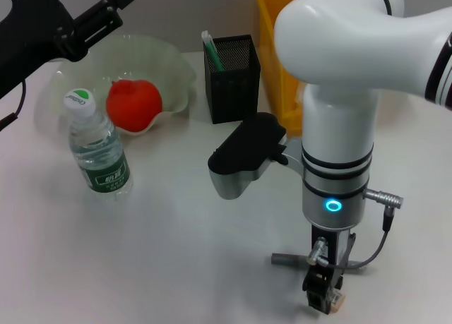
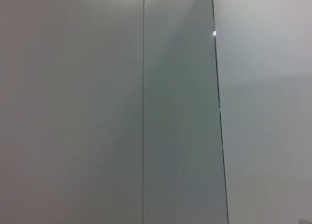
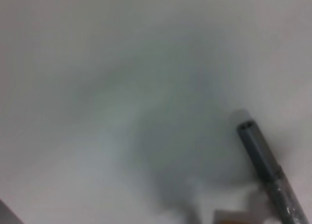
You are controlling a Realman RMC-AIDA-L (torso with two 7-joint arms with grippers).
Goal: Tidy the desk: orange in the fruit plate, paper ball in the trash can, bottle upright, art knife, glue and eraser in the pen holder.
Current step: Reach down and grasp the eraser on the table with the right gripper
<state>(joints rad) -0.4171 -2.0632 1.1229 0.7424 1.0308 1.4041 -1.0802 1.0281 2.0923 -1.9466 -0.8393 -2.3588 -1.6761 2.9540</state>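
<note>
The right arm reaches straight down at the near edge of the white desk (image 1: 176,253), and its gripper (image 1: 323,290) sits low over a small beige block, just in front of a grey knife (image 1: 289,258) that lies flat on the surface. The knife's grey end pokes out to one side of the gripper; in the right wrist view the knife (image 3: 265,163) runs along the desk just below the camera. Whether the fingers have closed on the block, I cannot tell, as the wrist blocks them.

The left gripper (image 1: 95,17) hangs high at the far left corner, above the plate, with its jaws apart and nothing in them.

Farther back, the orange (image 1: 133,104) rests in the clear fruit plate (image 1: 173,70). The water bottle (image 1: 97,149) stands upright just in front of the plate. The black mesh pen holder (image 1: 232,77) stands to the right of the plate with a green stick (image 1: 211,50) inside it, and a yellow bin (image 1: 279,63) sits behind the right arm.
</note>
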